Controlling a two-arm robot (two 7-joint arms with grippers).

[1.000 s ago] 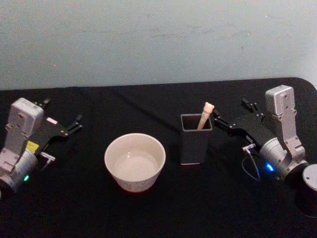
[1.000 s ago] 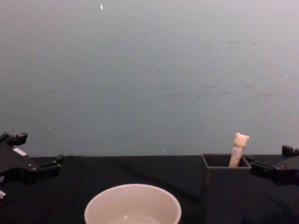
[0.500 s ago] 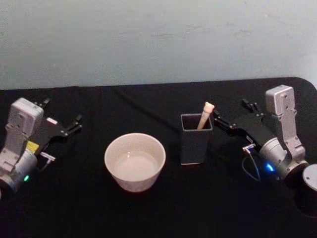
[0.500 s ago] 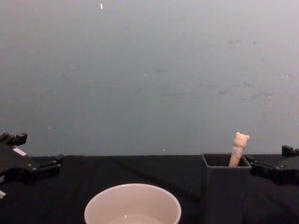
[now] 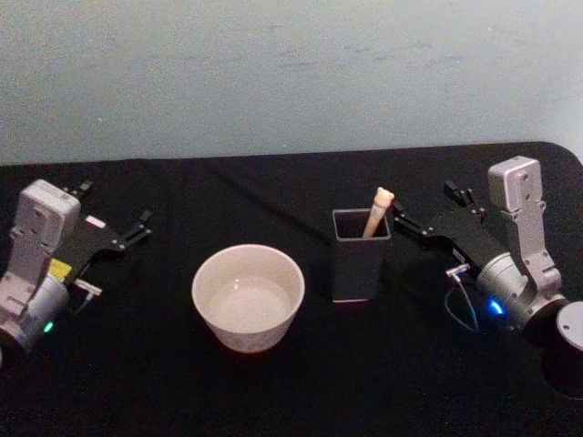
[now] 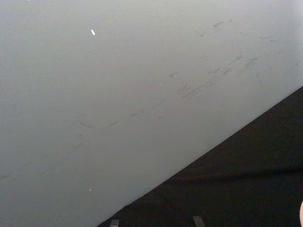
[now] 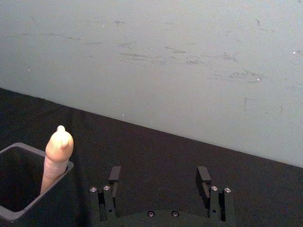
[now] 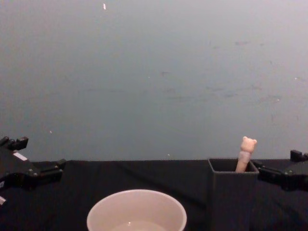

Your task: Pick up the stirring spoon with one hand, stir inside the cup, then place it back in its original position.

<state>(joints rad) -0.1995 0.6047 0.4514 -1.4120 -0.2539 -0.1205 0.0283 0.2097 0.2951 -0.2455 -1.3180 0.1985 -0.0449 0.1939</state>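
Right gripper (image 5: 407, 221), fingers spread and holding nothing, sits right of centre in the head view, just beside the holder (image 5: 361, 255) and level with its rim, apart from the spoon (image 5: 376, 211) whose beige bear-topped handle leans up out of the holder's right side. Left gripper (image 5: 138, 226) rests at the left edge of that frame, well apart from the cup (image 5: 248, 297); its fingers are parted. The cup stands lower centre on the black table (image 5: 301, 382), left of the holder and not touching it.
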